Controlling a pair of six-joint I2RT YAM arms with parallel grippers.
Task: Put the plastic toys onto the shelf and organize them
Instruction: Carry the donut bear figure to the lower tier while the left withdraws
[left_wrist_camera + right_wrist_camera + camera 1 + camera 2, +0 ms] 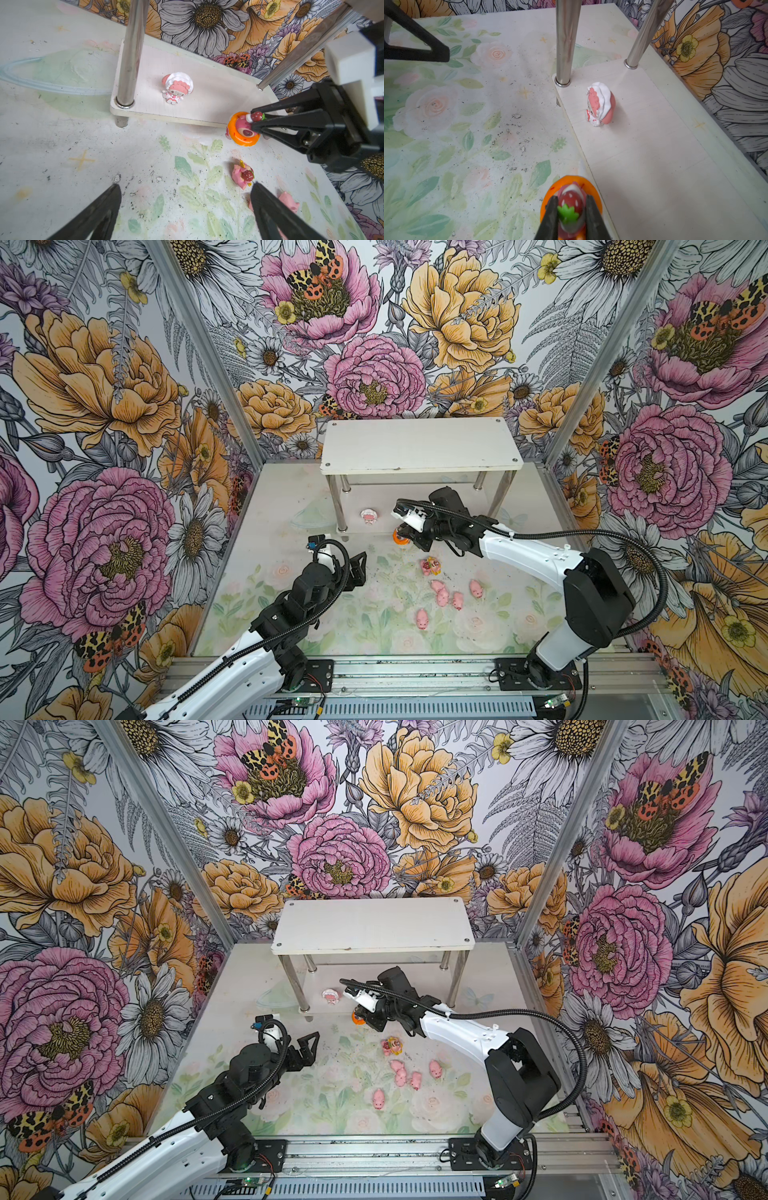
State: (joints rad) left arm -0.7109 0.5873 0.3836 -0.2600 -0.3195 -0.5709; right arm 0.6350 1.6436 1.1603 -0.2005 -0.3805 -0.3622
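Shelf: white boards, shiny silver legs.
White-rimmed toy: pink face, white frilled rim.
Orange-rimmed toy: orange rim, pink face, red strawberry with a green leaf on top.
Yellow-rimmed toy: pink, yellow rim, red strawberry.
Pigs: plain pink.
Table: pale, with faded pink roses, green leaves and black specks.
Walls: pink, orange and white flowers outlined in black.
Left gripper and right gripper: black.

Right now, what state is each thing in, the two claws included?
left gripper: open, empty.
right gripper: shut on orange-rimmed toy.
white-rimmed toy: upright on shelf, lower tier.
yellow-rimmed toy: lying on table.
five pigs: loose on table.
shelf: top tier bare.
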